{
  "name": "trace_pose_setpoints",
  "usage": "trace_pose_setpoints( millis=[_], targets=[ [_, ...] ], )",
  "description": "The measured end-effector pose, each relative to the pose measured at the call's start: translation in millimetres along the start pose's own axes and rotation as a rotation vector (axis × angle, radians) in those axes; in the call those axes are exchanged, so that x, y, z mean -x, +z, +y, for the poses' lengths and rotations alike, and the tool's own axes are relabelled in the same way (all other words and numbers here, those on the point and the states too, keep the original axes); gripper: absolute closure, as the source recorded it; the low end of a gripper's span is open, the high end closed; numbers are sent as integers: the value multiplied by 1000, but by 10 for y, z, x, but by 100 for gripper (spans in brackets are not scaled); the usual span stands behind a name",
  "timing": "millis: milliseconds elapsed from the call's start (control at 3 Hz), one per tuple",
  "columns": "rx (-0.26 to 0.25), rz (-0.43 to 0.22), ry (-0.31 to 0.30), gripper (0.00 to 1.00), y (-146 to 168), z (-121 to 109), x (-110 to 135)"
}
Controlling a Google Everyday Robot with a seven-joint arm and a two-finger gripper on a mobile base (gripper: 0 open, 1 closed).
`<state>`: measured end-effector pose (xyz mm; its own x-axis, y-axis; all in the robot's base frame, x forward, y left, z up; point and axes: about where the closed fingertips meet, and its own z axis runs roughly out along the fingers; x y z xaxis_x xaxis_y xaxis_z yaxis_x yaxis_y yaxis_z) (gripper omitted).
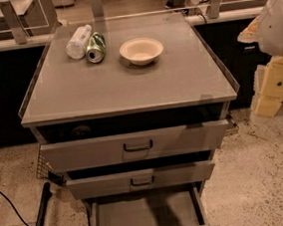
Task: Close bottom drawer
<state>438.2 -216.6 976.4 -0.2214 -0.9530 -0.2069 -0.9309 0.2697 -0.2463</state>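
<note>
The bottom drawer (146, 214) is pulled far out at the foot of the grey cabinet (128, 81). Its plain grey inside is bare, and its front runs along the lower edge of the view, where its handle does not show. The middle drawer (140, 179) and the top drawer (134, 145) above it stand slightly out, each with a black loop handle. My gripper (274, 87), a pale yellow blocky part under the white arm, hangs at the far right, beside the cabinet's right side at a height above the cabinet top and well away from the bottom drawer.
On the cabinet top lie a white bowl (141, 50), a green can (95, 47) on its side and a white bottle (78, 41) on its side. A black cable and pole (41, 214) cross the floor at the left. Dark counters stand behind.
</note>
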Motion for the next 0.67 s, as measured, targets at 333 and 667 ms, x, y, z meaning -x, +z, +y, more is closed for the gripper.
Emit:
trace_pose_setpoints(
  millis=[333,667],
  targets=[
    [0,0,0,0,0,0,0],
    [-12,-11,4,19,16,23,3]
  ],
)
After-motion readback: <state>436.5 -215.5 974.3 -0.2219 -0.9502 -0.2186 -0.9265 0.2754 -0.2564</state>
